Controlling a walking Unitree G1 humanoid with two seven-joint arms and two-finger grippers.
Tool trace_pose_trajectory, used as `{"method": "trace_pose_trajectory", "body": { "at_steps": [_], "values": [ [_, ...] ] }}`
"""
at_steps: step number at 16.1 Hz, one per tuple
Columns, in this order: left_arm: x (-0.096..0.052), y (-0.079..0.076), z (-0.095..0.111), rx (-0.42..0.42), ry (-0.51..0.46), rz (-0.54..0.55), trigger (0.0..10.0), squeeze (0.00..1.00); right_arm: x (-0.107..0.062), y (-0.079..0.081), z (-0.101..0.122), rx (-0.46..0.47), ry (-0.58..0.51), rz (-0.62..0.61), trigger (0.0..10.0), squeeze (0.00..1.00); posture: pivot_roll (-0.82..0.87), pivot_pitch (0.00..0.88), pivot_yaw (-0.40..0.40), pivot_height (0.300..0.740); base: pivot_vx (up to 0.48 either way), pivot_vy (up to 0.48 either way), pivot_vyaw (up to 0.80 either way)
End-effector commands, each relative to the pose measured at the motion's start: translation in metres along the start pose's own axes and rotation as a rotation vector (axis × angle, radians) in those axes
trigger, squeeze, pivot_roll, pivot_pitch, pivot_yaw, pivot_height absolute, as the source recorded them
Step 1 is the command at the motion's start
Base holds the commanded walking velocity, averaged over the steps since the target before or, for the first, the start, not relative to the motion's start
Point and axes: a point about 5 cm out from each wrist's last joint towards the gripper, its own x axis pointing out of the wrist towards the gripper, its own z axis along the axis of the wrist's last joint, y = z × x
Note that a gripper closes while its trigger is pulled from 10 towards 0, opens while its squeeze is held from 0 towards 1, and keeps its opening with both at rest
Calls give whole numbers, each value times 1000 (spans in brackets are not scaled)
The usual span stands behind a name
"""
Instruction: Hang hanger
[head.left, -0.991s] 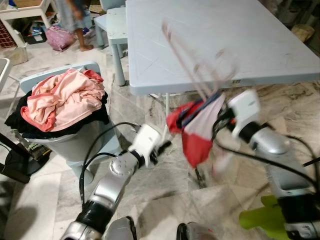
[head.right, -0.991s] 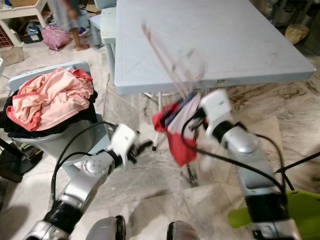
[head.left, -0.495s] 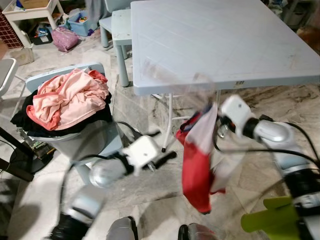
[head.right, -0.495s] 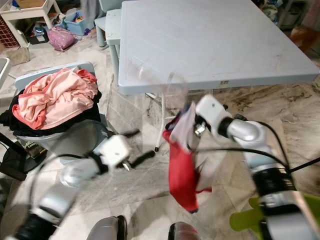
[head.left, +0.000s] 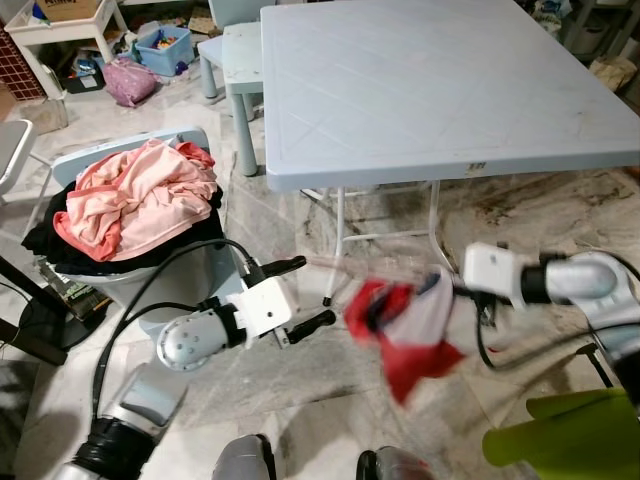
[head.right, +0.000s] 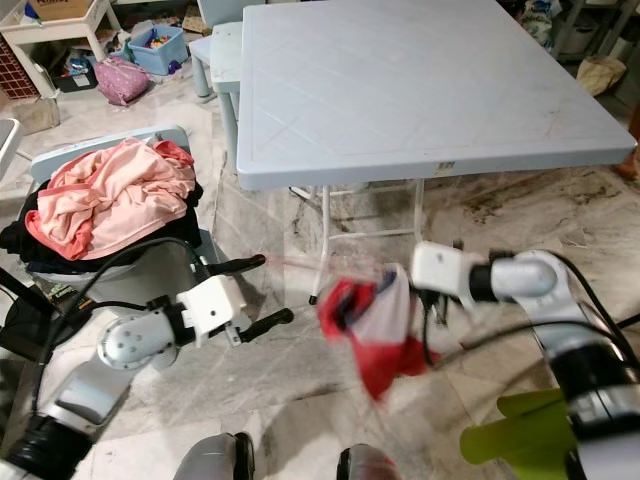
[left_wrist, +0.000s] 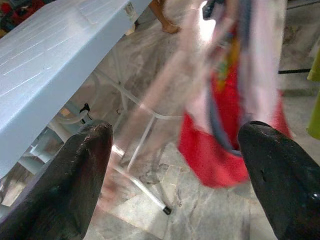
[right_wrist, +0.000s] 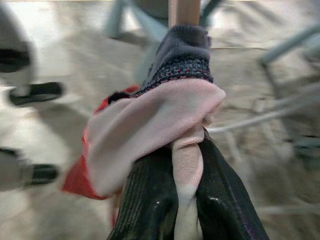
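A red and white garment (head.left: 405, 325) hangs bunched on a pale pink hanger (head.left: 345, 266), which is blurred and lies nearly level above the floor. My right gripper (head.left: 458, 292) is shut on the cloth where it wraps the hanger; in the right wrist view its black fingers (right_wrist: 150, 200) pinch the pinkish fabric (right_wrist: 165, 125) below the hanger's stem (right_wrist: 184, 10). My left gripper (head.left: 315, 290) is open just left of the garment, level with it. In the left wrist view the garment (left_wrist: 235, 100) and hanger (left_wrist: 150, 115) lie ahead between the spread fingertips (left_wrist: 75, 185).
A light blue folding table (head.left: 430, 80) stands right behind, its thin legs (head.left: 335, 250) close to the hanger. A bin heaped with pink and black clothes (head.left: 130, 195) is at my left. A lime green object (head.left: 560, 440) sits at the lower right. Marble floor below.
My right arm has swung down and outward, so the garment sits lower and the hanger has tipped from upright to nearly level. My left gripper has steadied beside it.
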Motion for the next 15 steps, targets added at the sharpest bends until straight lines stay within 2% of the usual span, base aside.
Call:
{"method": "trace_pose_trajectory", "body": {
  "at_steps": [1, 3, 4, 5, 8, 9, 10, 15],
  "values": [
    [0, -2, -2, 15, 9, -5, 10000, 1000, -2, 3, 8, -48, -29, 59, 10000, 0, -66, 77, 27, 740, 0, 0, 0],
    [5, -8, -2, 7, -3, -10, 10000, 1000, 0, 10, 5, -90, -16, 112, 10000, 0, -70, 78, 27, 740, 0, 0, 0],
    [9, -13, -5, -2, 0, -37, 10000, 51, 1, 13, 8, -91, -47, 140, 10000, 0, -70, 78, 27, 740, 0, 0, 0],
    [10, -16, -5, -24, -4, -56, 10000, 0, 2, 13, 12, -102, -58, 150, 10000, 0, -78, 83, 26, 740, 0, 0, 0],
    [17, -25, -6, -95, -21, -130, 9647, 0, 3, 16, 20, -126, -83, 186, 10000, 0, -85, 85, 24, 740, 0, 0, 0],
    [20, -26, -6, -99, -21, -157, 1333, 0, 3, 17, 22, -136, -92, 197, 10000, 0, -85, 85, 24, 740, 0, 0, 0],
    [23, -29, -7, -120, -14, -212, 0, 0, 2, 19, 24, -147, -96, 218, 10000, 0, -96, 90, 23, 740, 0, 0, 0],
    [33, -27, -14, -102, 46, -318, 0, 0, -1, 22, 30, -167, -94, 256, 10000, 0, -101, 93, 24, 740, 0, 0, 0]
  ]
}}
